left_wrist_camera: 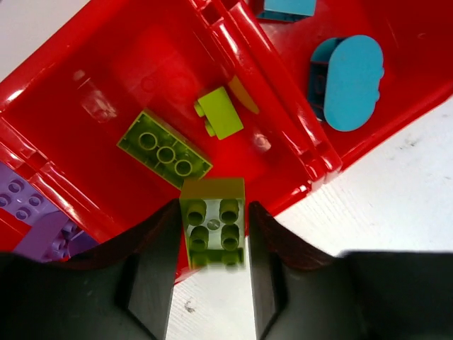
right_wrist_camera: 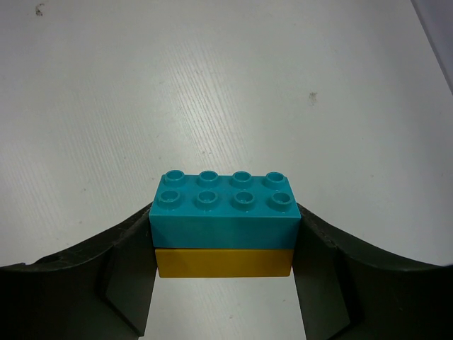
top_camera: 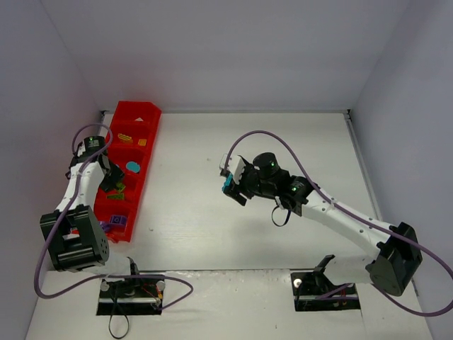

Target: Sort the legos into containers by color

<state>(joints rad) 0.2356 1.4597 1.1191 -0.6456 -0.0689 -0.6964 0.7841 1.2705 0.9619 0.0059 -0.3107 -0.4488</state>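
The left claw (left_wrist_camera: 212, 212) hangs over the near wall of the red tray (left_wrist_camera: 283, 120), which runs along the table's (left_wrist_camera: 396, 205) 9 o'clock side in the top view. Its jaws stand narrowly apart, flanking a lime green brick (left_wrist_camera: 212, 230). The pictures do not settle whether they are pinching it or have let it slack. The brick sits right above the wall of the green compartment, not well inside it. A long lime brick (left_wrist_camera: 164, 149) and a small lime piece (left_wrist_camera: 219, 113) lie in that compartment at 11 to 12 o'clock from it.

The first risk is that a release here could land the brick on the wall. From there it could tip back to 6 o'clock onto the table. It could also skid toward 9 o'clock, where the purple bricks (left_wrist_camera: 28, 212) lie. Easing toward 12 o'clock before letting go would likely cure that.

The right claw (right_wrist_camera: 225, 241), up over the table's middle, is closed firmly on a teal brick (right_wrist_camera: 224, 212) with a yellow brick (right_wrist_camera: 224, 262) stuck beneath it (two colours, one lump). Dropped as it is, one colour ends up in the wrong compartment, say beside the teal oval (left_wrist_camera: 350, 81). The pair probably needs pulling apart first, and the other claw is occupied. Carrying it toward the tray now also risks the two arms colliding.
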